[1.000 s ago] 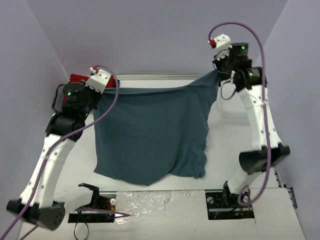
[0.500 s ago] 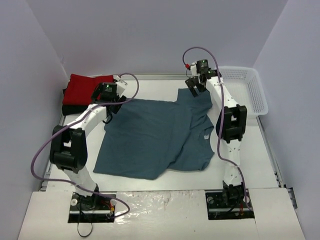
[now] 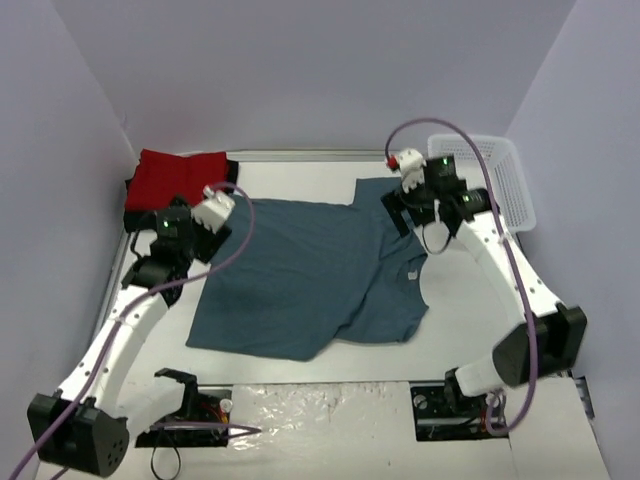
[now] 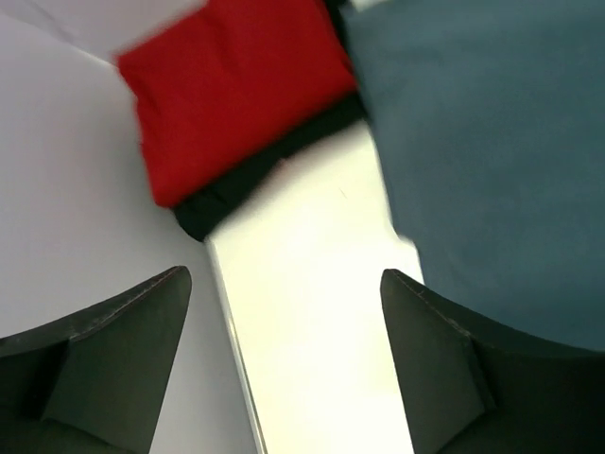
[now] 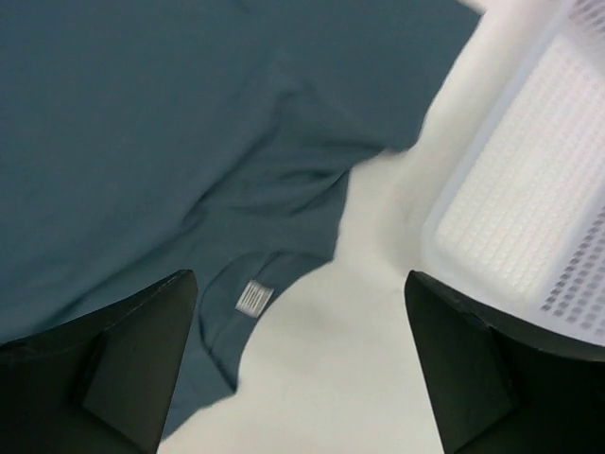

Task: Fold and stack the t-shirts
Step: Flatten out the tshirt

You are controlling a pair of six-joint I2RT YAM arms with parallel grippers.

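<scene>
Teal t-shirt [image 3: 310, 275] flat — left fingers [image 4: 113, 359], right fingers [image 5: 104, 359] spread near far corners

Overhead I get soft, even light and faint shadows. My left wrist view is smeared: the red shirt [image 4: 236, 95] ahead of the left pincer [image 4: 284, 272] blurs at its edges, and the table [image 4: 302, 378] between its fingers [image 4: 104, 359] glares white. The right wrist view is slightly soft.

Three shirts: a teal shirt [image 3: 300, 280], a red shirt [image 3: 170, 178], a black shirt [image 4: 213, 203]. One basket [image 3: 520, 200], far right. Two robot arms [image 3: 110, 340] [image 3: 510, 270].
</scene>
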